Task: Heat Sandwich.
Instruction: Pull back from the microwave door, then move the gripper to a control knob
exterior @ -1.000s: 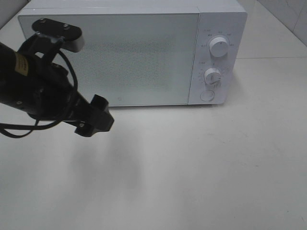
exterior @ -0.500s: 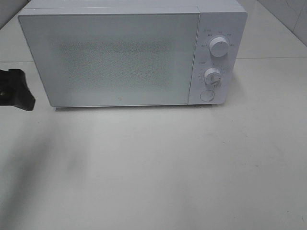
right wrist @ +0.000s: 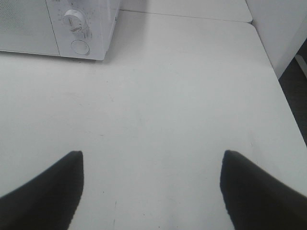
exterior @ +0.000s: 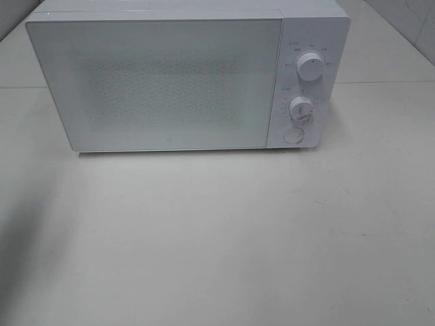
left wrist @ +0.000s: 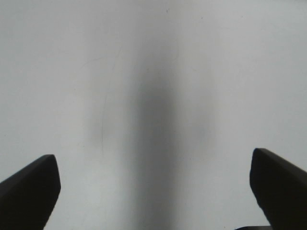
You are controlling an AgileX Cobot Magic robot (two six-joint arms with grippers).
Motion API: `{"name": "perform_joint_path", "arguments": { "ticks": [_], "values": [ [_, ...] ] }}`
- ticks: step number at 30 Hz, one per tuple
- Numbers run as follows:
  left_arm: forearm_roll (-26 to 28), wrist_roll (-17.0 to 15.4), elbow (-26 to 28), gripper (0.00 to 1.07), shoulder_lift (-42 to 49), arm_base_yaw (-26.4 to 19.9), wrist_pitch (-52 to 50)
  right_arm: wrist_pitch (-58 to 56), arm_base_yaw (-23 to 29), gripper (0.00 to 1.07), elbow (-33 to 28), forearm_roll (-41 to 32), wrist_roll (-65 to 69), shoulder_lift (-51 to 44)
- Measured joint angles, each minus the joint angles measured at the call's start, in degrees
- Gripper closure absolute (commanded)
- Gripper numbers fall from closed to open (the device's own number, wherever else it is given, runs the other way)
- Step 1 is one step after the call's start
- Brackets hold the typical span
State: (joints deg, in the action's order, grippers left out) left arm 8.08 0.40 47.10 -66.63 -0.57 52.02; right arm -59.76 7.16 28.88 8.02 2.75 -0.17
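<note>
The sandwich is out of view in every frame. A white microwave [exterior: 183, 78] stands at the back of the table with its door [exterior: 156, 85] shut; the right wrist view catches its lower front corner [right wrist: 62, 28]. Neither arm shows in the high view. My left gripper [left wrist: 153, 184] is open above bare table, its two dark fingertips [left wrist: 29, 191] far apart with nothing between them. Open too is my right gripper [right wrist: 151, 189], empty over the table and set well back from the microwave's knob side.
The microwave's panel carries two dials [exterior: 310, 68] [exterior: 301, 107] and a round button [exterior: 293, 135]. The white table [exterior: 238, 231] ends at an edge [right wrist: 280, 81] in the right wrist view. A white wall or panel [right wrist: 283, 24] stands beyond it.
The left arm, a second ago in front of the microwave door, has drawn back to the left and out of the high view. The microwave has not moved.
</note>
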Motion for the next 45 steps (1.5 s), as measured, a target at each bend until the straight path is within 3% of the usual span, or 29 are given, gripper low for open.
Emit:
{"name": "perform_joint_path", "arguments": {
  "ticks": [12, 24, 45],
  "values": [
    [-0.3, 0.4, -9.2, 0.03, 13.6, -2.2, 5.3, 0.0, 0.0, 0.31, 0.0, 0.0, 0.0, 0.0],
    [-3.7, 0.4, -17.5, 0.03, 34.5, -2.2, 6.0, 0.0, 0.0, 0.31, 0.0, 0.0, 0.0, 0.0],
    [-4.0, 0.4, -18.6, 0.03, 59.0, -2.2, 7.3, 0.0, 0.0, 0.31, 0.0, 0.0, 0.0, 0.0]
  ]
}}
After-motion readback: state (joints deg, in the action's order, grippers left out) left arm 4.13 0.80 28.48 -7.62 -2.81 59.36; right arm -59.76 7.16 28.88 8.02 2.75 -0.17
